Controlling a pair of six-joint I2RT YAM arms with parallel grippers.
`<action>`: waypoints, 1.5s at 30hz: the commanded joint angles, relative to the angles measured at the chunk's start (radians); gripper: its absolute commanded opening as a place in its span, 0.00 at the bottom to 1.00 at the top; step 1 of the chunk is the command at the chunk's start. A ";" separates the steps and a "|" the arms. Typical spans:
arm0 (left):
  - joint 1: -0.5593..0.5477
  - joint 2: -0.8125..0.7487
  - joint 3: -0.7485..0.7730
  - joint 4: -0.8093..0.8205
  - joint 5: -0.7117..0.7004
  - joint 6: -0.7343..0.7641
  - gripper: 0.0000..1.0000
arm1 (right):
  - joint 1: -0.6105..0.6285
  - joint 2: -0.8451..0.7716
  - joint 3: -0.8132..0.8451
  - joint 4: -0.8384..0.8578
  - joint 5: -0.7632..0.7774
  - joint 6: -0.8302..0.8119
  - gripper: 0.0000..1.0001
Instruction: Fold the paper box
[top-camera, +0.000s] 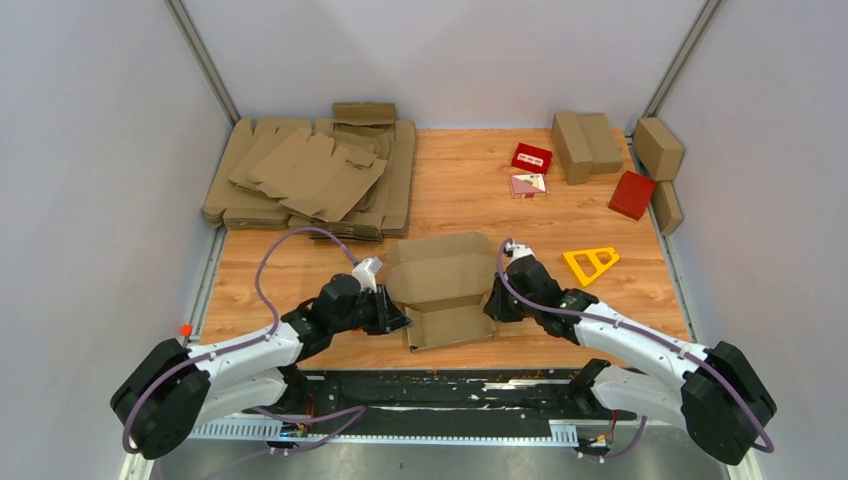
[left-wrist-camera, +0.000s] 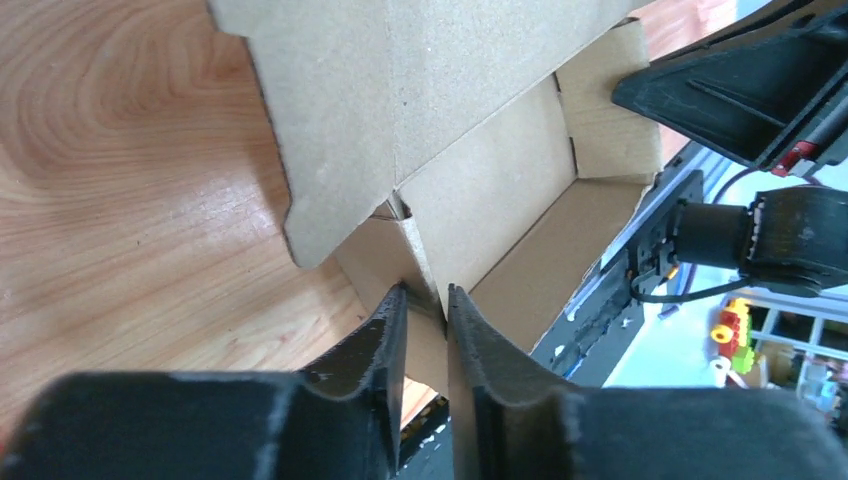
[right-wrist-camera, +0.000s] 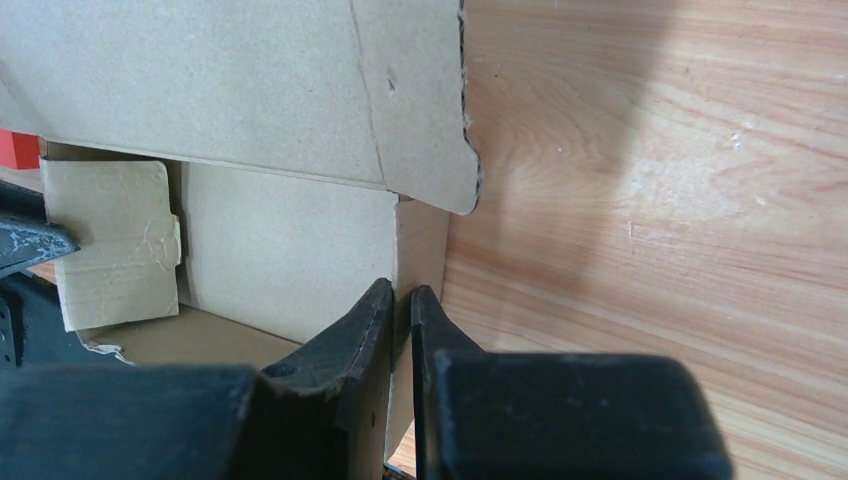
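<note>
**A:** What is seen at the far left of the table (top-camera: 300, 280)?

**B:** A heap of flat cardboard sheets (top-camera: 310, 180) is spread there, against the back wall.

**A:** And nearer, on the left?

**B:** The left gripper (top-camera: 397, 318) is laid low over the wood, pointed at the left end of the box (top-camera: 445, 285). In the left wrist view, the left gripper (left-wrist-camera: 427, 292) is seen pressed together on the thin end wall of the box (left-wrist-camera: 480, 190), with the cardboard edge pinched between the two fingers.

**A:** Where is the box placed?

**B:** It is set at the near middle of the table, between the two grippers. It is only partly raised: a floor is walled in on the sides, and a wide flap is stood up and tipped back on the far side.

**A:** How is the right end held?

**B:** The right gripper (top-camera: 493, 303) is brought against it. In the right wrist view, the right gripper (right-wrist-camera: 400, 292) is seen squeezed onto the right end wall of the box (right-wrist-camera: 270, 250), with the wall nipped between the fingers and bare wood just beside them.

**A:** What is found further right?

**B:** A yellow triangular frame (top-camera: 590, 262) is laid flat near the right arm. Behind it, two red boxes (top-camera: 531, 157) and several folded brown cartons (top-camera: 585, 145) are gathered at the far right corner.
</note>
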 joint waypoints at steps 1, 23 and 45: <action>-0.035 0.033 0.097 -0.180 -0.086 0.108 0.21 | 0.034 -0.006 0.026 0.042 0.005 0.043 0.11; -0.047 0.338 0.585 -0.672 -0.418 0.492 0.35 | 0.163 0.072 0.044 0.126 0.022 0.071 0.42; -0.178 0.547 0.677 -0.798 -0.721 0.467 0.00 | 0.174 0.097 0.053 0.115 0.055 0.065 0.41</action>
